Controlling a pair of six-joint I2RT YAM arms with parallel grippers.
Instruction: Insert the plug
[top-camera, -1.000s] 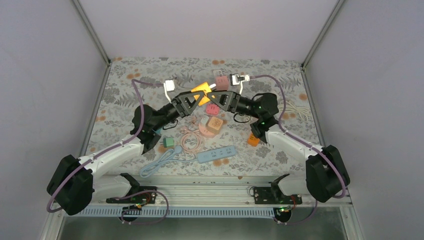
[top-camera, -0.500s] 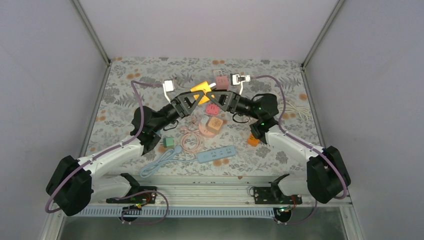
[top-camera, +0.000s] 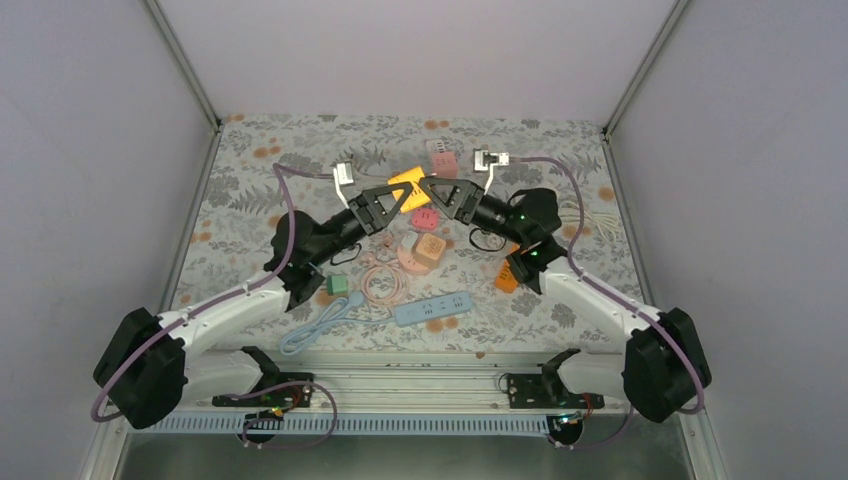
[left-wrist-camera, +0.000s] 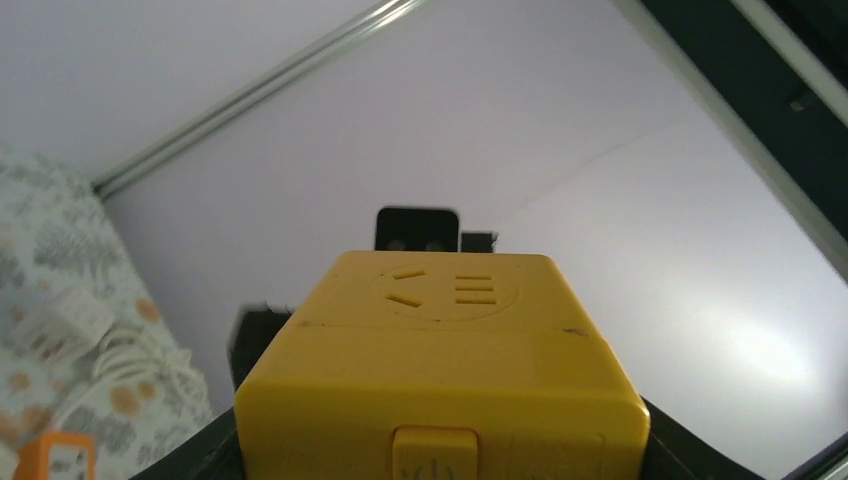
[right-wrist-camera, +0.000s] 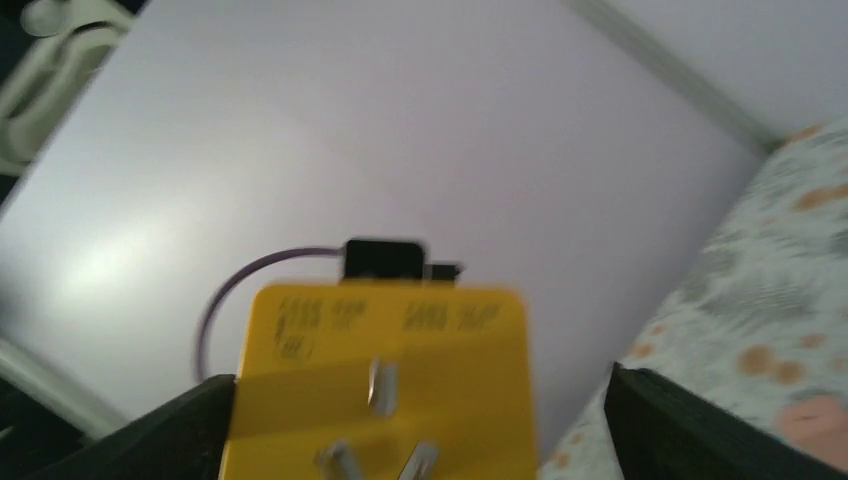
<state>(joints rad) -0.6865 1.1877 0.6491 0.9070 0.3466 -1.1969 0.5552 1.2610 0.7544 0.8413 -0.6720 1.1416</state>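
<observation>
The left gripper (top-camera: 397, 193) has its jaws closed on the sides of a yellow cube adapter (left-wrist-camera: 440, 350), which fills the gap between them in the left wrist view. The adapter's socket face, with slots set in a round recess, points up. A small push button sits on the side facing the camera.

The right gripper (top-camera: 433, 189) meets the adapter from the opposite side with its jaws wide. In the right wrist view, the plug face and its three metal prongs sit between the dark fingers (right-wrist-camera: 690, 430), close against one and with a clear gap to the other. The adapter hangs in the air between the two grippers, above the middle of the tabletop (top-camera: 250, 160) and toward its far edge.

Just nearer than the grippers lie a pink adapter (top-camera: 425, 216) and a pink round base (top-camera: 408, 258) carrying a beige cube (top-camera: 428, 248). A pink cable coil (top-camera: 380, 282) lies beside the base toward the left edge, and a small green cube (top-camera: 337, 285) sits just left of it.

A blue power strip (top-camera: 433, 309) lies along the middle of the near edge, with a light blue cable (top-camera: 318, 327) looped on its left. An orange block (top-camera: 507, 280) sits beside the right forearm. A white cable (top-camera: 592, 215) is bundled by the right edge.
</observation>
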